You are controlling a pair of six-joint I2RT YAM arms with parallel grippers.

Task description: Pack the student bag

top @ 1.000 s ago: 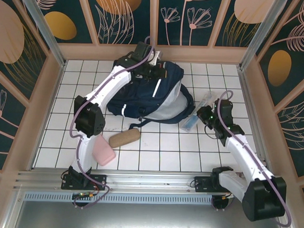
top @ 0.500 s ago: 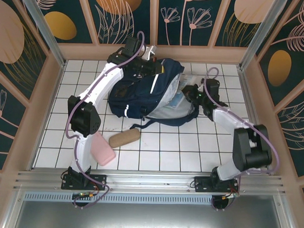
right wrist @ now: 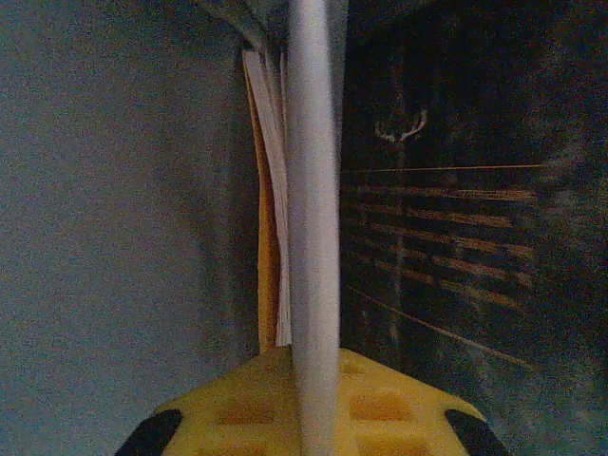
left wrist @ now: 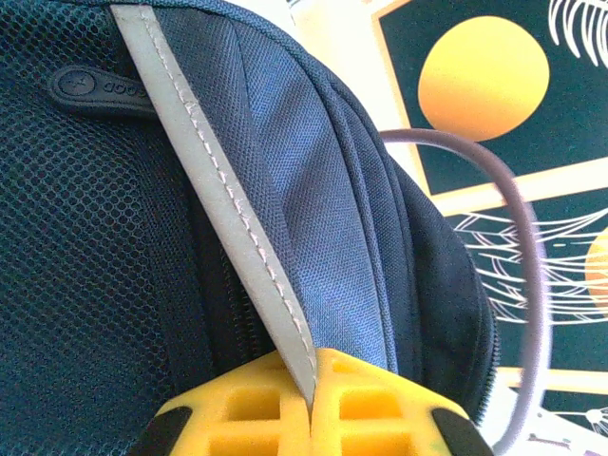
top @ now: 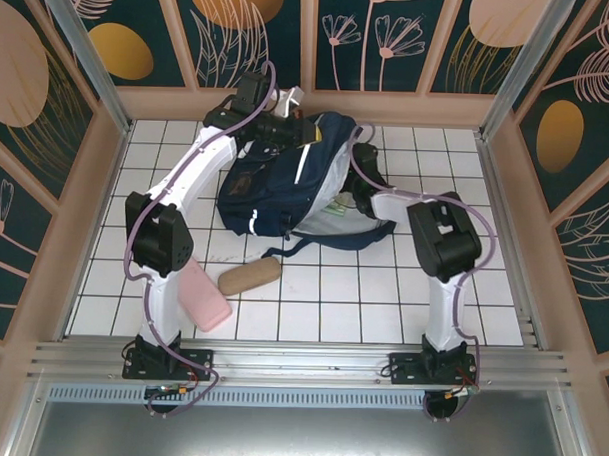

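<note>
in the top view the pink case [top: 212, 309] is seen at the near left of the tiled table [top: 382, 301], its left edge covered by the left arm [top: 162, 233]. just right of it a tan pouch [top: 250, 275] lies flat, apart from the case. the student bag [top: 281, 182] is placed at the middle back of the table, lying on its side with dark straps trailing toward the near side. its far end is partly covered by the left gripper [top: 288, 134], which is set on the bag's top.

in the left wrist view the left gripper [left wrist: 312, 369] is seen pinched tight on a white reflective stripe [left wrist: 223, 209] of the bag [left wrist: 95, 237], with no gap between the yellow fingers [left wrist: 237, 408]. the finger bases are cut off by the frame edge. a grey-purple cable [left wrist: 527, 285] is looped at the right.

further right in the top view the right arm [top: 439, 233] is folded back and reached leftward into the bag's open side. its tip is hidden by fabric there, and the contents at the opening are too small to make out.

in the right wrist view the right gripper [right wrist: 313, 369] is seen inside the dark bag, nipped narrowly on a white flat item [right wrist: 313, 171] viewed edge-on. what that item is cannot be told. a stack of pages [right wrist: 271, 190] with an orange edge is stood just left of it. the surroundings are dim and blurred.
</note>
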